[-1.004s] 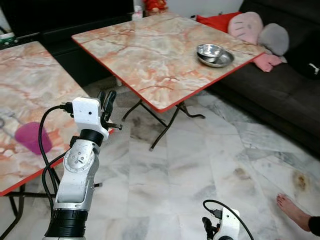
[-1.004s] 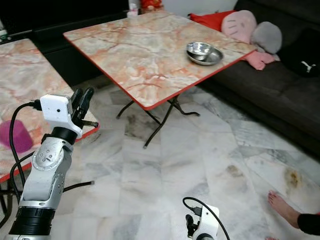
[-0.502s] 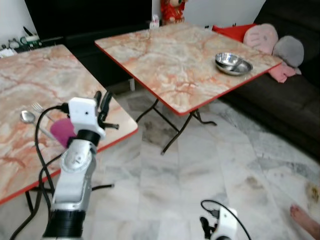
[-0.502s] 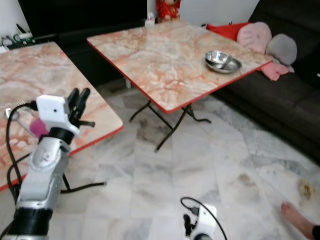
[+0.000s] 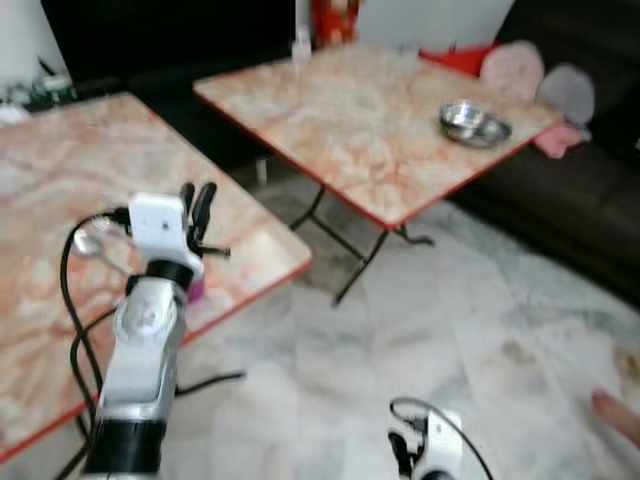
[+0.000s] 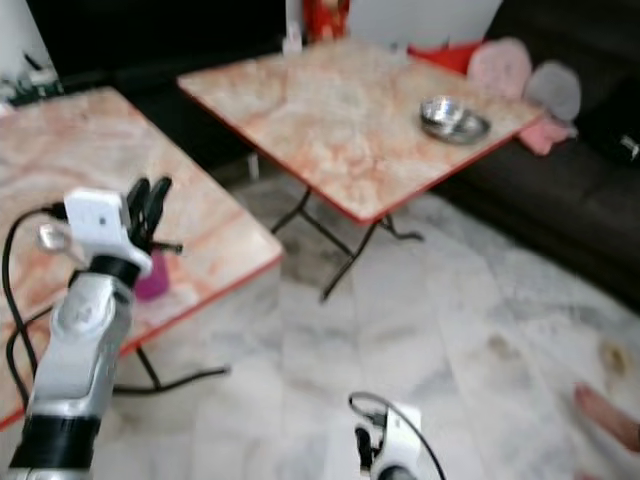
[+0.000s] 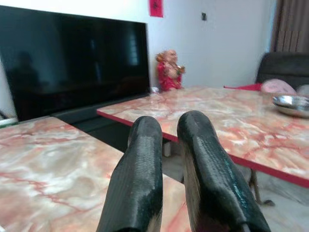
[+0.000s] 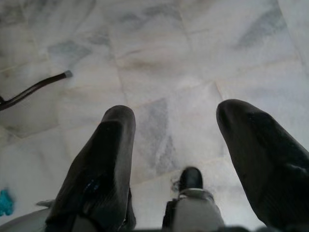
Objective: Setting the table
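Observation:
My left gripper (image 5: 196, 197) is raised above the near marble table (image 5: 60, 170), its two black fingers (image 7: 145, 159) pressed close together with nothing between them. A pink cup (image 6: 152, 281) stands on that table just behind the left forearm, partly hidden by it. A metal spoon (image 6: 48, 237) lies on the table to the left of the cup. A steel bowl on a steel plate (image 5: 475, 122) sits near the right corner of the second marble table (image 5: 350, 110). My right gripper (image 8: 174, 125) hangs low over the marble floor, fingers wide apart.
The second table stands on folding black legs (image 5: 360, 250) across a gap of marble floor (image 5: 450, 320). A dark sofa (image 5: 580, 190) with pink and grey cushions (image 5: 545, 75) runs along the right. A person's bare foot (image 5: 615, 412) is at the lower right. A black TV (image 7: 72, 58) stands behind.
The camera has swung, so the near table fills more of the left and the picture is blurred. The pink cup now sits behind my left forearm. The left arm stays raised.

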`<state>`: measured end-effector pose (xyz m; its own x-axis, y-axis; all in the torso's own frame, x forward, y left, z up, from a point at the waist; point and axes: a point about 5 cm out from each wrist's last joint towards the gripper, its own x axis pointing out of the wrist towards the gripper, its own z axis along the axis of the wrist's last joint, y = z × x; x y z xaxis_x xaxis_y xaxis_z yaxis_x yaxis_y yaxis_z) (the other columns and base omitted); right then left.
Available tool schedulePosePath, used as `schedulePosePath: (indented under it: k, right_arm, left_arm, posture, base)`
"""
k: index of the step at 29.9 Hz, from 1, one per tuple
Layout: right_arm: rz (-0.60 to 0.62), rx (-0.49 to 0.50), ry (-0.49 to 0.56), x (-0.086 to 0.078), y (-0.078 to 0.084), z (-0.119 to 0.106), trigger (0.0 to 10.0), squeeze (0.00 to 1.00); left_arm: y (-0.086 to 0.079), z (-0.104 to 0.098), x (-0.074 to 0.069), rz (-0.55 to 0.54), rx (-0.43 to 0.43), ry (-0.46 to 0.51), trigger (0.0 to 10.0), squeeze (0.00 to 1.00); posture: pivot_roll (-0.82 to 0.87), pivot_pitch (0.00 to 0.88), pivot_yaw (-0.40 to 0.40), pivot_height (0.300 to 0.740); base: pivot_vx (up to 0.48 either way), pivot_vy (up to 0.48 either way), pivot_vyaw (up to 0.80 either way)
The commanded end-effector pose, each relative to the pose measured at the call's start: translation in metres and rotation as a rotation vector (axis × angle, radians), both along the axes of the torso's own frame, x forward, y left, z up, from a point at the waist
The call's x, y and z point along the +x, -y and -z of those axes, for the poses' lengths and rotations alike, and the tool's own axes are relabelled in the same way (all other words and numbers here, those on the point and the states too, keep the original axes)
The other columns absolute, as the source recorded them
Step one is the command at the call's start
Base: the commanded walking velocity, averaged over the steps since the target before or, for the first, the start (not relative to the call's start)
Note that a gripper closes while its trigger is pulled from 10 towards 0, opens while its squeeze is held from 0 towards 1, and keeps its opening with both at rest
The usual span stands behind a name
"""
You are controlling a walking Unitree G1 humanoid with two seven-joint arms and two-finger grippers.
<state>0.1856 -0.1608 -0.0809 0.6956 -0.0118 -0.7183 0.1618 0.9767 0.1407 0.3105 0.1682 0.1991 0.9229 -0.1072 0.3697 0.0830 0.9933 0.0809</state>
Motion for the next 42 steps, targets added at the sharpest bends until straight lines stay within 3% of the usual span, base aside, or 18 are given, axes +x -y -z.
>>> schedulePosePath:
  k: [1,8,12,16,19,25,26,33,39,42]
  right_arm:
    - [0.006,-0.007,-0.01,-0.003,0.002,0.001,10.0,0.0]
    - [0.004,-0.009,-0.009,-0.003,0.003,0.001,10.0,0.0]
    - [0.002,-0.012,-0.011,-0.003,0.003,0.002,10.0,0.0]
    - [-0.011,-0.022,-0.016,-0.004,0.003,0.002,10.0,0.0]
    - [-0.009,-0.02,-0.017,-0.005,0.003,0.002,10.0,0.0]
    - [-0.017,-0.023,-0.022,-0.006,0.002,0.003,10.0,0.0]
    - [-0.018,-0.024,-0.023,-0.006,0.002,0.003,10.0,0.0]
    - [-0.022,-0.025,-0.027,-0.006,0.001,0.003,10.0,0.0]
    - [-0.024,-0.027,-0.032,-0.007,0.001,0.004,10.0,0.0]
    - [-0.024,-0.027,-0.033,-0.007,0.001,0.004,10.0,0.0]
  left_arm:
    - [0.003,0.0,0.0,0.014,0.013,-0.004,10.0,0.0]
    - [0.007,0.005,0.0,0.042,0.034,-0.03,10.0,0.0]
    - [0.012,0.018,-0.001,0.101,0.037,-0.132,10.0,0.0]
    - [0.019,0.013,-0.005,0.142,-0.018,-0.18,10.0,0.0]
    - [0.023,0.013,-0.007,0.173,-0.005,-0.231,10.0,0.0]
    - [0.024,0.005,-0.005,0.138,0.03,-0.309,10.0,0.0]
    - [0.023,0.001,-0.003,0.124,0.023,-0.304,10.0,1.0]
    - [0.021,-0.004,0.002,0.082,0.074,-0.378,10.0,1.0]
    - [0.021,0.015,0.004,0.069,0.113,-0.5,10.0,1.0]
    - [0.022,0.014,0.004,0.069,0.109,-0.507,10.0,1.0]
  posture:
    - [0.16,0.0,-0.043,0.74]
    - [0.16,0.0,-0.043,0.74]
    - [0.16,0.0,-0.043,0.74]
    - [0.16,0.0,-0.042,0.74]
    - [0.16,0.0,-0.042,0.74]
    - [0.16,0.0,-0.043,0.74]
    - [0.16,0.0,-0.043,0.74]
    - [0.15,0.0,-0.04,0.74]
    - [0.15,0.0,-0.038,0.74]
    - [0.15,0.0,-0.038,0.74]
  base:
    - [0.0,0.311,0.0]
    - [0.0,0.173,0.0]
    - [0.0,0.0,0.0]
    - [0.0,0.0,0.0]
    - [0.0,0.0,0.0]
    - [0.0,0.0,0.0]
    - [0.0,0.0,0.0]
    - [0.0,0.0,0.0]
    - [0.0,0.0,0.0]
    - [0.0,0.0,0.0]
